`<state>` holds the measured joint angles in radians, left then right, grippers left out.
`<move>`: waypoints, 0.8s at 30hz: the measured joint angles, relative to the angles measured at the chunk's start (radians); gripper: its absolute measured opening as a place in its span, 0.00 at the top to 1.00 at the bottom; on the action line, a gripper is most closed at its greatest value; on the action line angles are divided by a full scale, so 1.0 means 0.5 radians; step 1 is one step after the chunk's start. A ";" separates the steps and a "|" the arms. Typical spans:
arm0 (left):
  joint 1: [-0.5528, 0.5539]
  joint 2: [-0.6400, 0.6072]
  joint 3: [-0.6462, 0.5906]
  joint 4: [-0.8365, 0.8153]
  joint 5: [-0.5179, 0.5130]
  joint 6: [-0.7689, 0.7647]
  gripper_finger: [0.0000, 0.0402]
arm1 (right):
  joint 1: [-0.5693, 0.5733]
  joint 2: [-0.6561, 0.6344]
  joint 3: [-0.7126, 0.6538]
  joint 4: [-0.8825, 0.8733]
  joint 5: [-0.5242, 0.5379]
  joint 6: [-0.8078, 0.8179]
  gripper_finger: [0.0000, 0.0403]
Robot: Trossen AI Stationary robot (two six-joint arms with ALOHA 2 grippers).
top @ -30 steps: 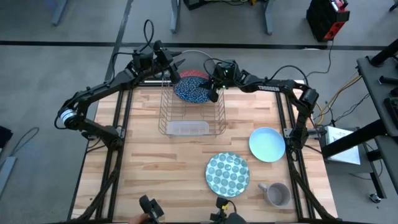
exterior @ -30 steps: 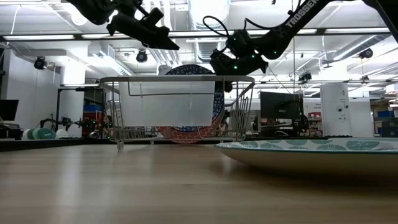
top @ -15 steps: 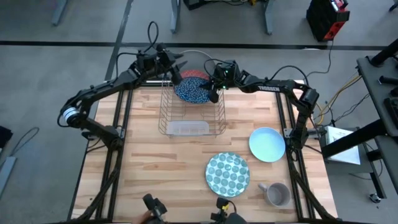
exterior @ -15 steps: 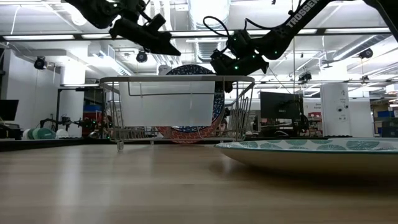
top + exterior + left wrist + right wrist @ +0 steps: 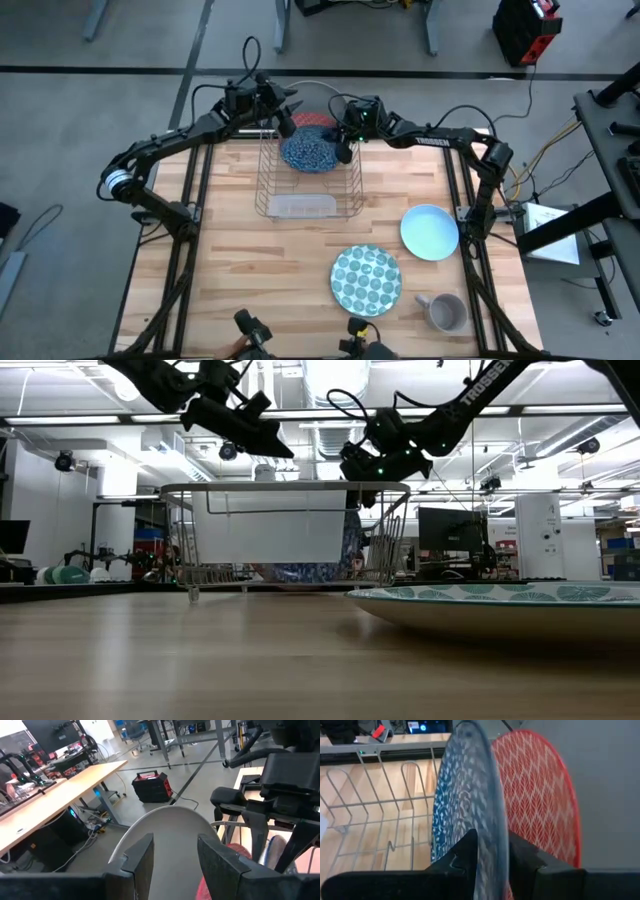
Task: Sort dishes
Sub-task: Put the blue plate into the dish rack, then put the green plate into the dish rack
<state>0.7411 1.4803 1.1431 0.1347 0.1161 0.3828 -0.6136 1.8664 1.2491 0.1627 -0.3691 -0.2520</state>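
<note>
Blue speckled plate (image 5: 470, 805) between right fingers (image 5: 465, 857)

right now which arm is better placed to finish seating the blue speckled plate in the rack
Right. Its hand has its fingers astride the blue speckled plate's rim, at the rack. The left hand is open beside the grey plate.

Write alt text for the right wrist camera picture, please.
The right gripper has its jaws on either side of the rim of a blue speckled plate standing on edge in a wire dish rack, with a red patterned plate right behind it.
</note>
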 joint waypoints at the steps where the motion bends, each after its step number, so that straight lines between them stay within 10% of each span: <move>1: 0.000 0.000 0.000 0.003 0.000 0.000 0.65 | 0.000 -0.001 0.000 -0.002 -0.003 0.001 0.79; 24: -0.030 -0.032 0.001 0.007 0.087 -0.021 0.65 | -0.005 -0.260 0.013 -0.408 0.244 -0.020 0.63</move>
<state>0.7261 1.4645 1.1435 0.1382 0.1598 0.3723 -0.6162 1.7362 1.2556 -0.0415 -0.2472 -0.2619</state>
